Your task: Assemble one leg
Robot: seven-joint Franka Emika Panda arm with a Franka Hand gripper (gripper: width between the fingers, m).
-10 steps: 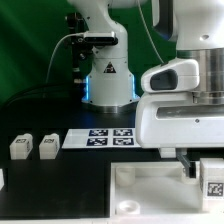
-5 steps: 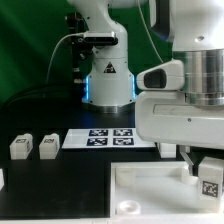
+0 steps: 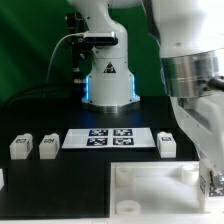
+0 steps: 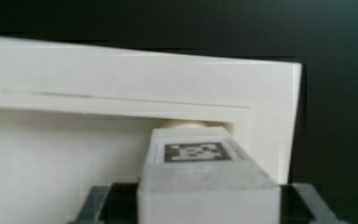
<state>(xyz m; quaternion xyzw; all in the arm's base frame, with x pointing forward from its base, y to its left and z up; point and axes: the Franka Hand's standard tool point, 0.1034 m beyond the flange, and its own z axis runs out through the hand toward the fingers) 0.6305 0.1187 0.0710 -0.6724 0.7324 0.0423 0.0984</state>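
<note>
In the wrist view my gripper (image 4: 202,196) is shut on a white leg (image 4: 201,165) with a square tag on its face. Dark fingers (image 4: 108,198) show on both sides of it. The leg's far end touches or nearly touches the edge of the white tabletop (image 4: 123,85). In the exterior view the gripper (image 3: 212,181) holds this leg (image 3: 214,184) at the tabletop's (image 3: 150,190) right corner, mostly cut off by the frame edge. Three more legs lie on the table: two at the exterior view's left (image 3: 20,146) (image 3: 47,146) and one (image 3: 167,144) beside the marker board.
The marker board (image 3: 110,138) lies behind the tabletop. The robot base (image 3: 108,80) stands at the back centre with cables to its left. The arm's bulky white wrist (image 3: 195,90) fills the exterior view's right. A small white piece (image 3: 2,178) shows at the left edge.
The arm's wrist has turned and swung toward the exterior view's right, uncovering the leg beside the marker board. The held leg has stayed at the tabletop's right corner.
</note>
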